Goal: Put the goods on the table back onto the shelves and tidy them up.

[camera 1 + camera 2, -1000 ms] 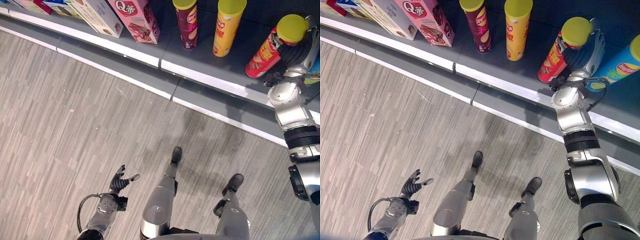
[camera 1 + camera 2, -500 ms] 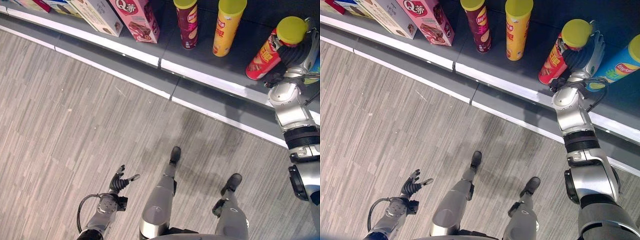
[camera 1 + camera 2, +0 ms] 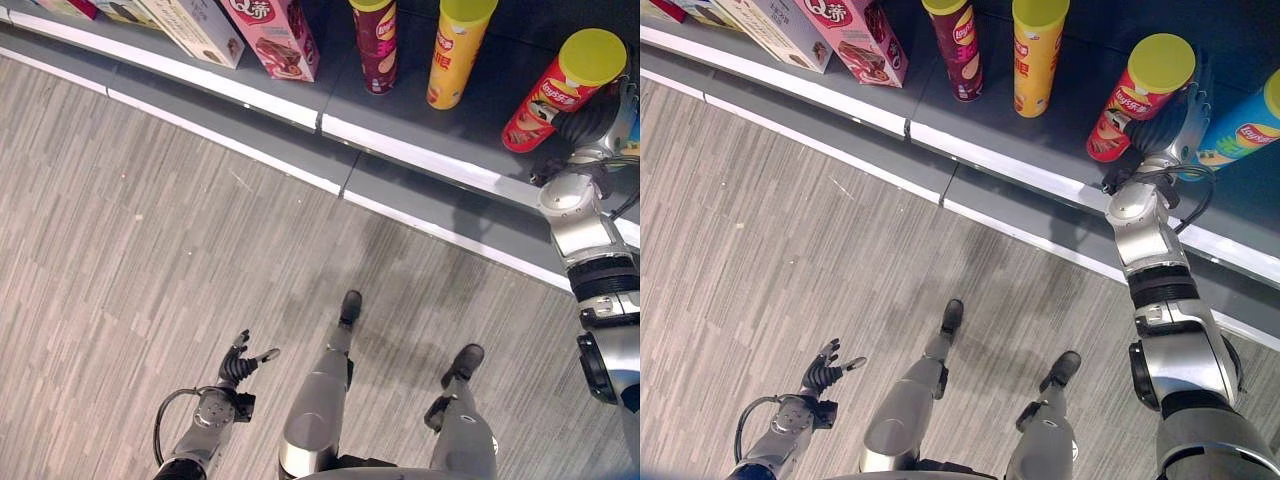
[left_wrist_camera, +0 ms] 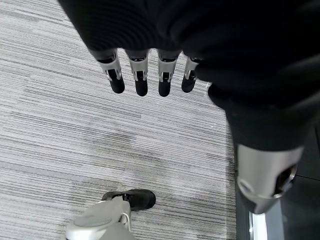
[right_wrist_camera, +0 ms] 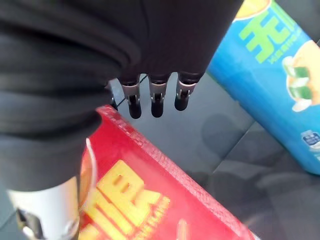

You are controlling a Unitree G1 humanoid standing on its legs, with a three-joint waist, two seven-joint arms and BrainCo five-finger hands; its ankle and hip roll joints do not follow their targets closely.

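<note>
A red crisp can (image 3: 555, 95) with a yellow lid stands on the grey shelf (image 3: 420, 150), leaning slightly. My right hand (image 3: 588, 118) is low against the can's right side, between it and a blue can (image 3: 1240, 135). In the right wrist view its fingers (image 5: 154, 102) are straight and reach past the red can (image 5: 150, 200) toward the blue can (image 5: 270, 75), curled round nothing. My left hand (image 3: 238, 368) hangs open low over the floor, its fingers (image 4: 140, 80) straight.
Further left on the same shelf stand a yellow can (image 3: 455, 55), a maroon can (image 3: 373, 50) and a pink box (image 3: 272, 30) with more boxes beside it. The shelf's white-edged front lip runs across the view above the wood-pattern floor.
The red can's tilt has hardly changed. My right hand has slid down from near its lid to its lower side. The view has shifted a little.
</note>
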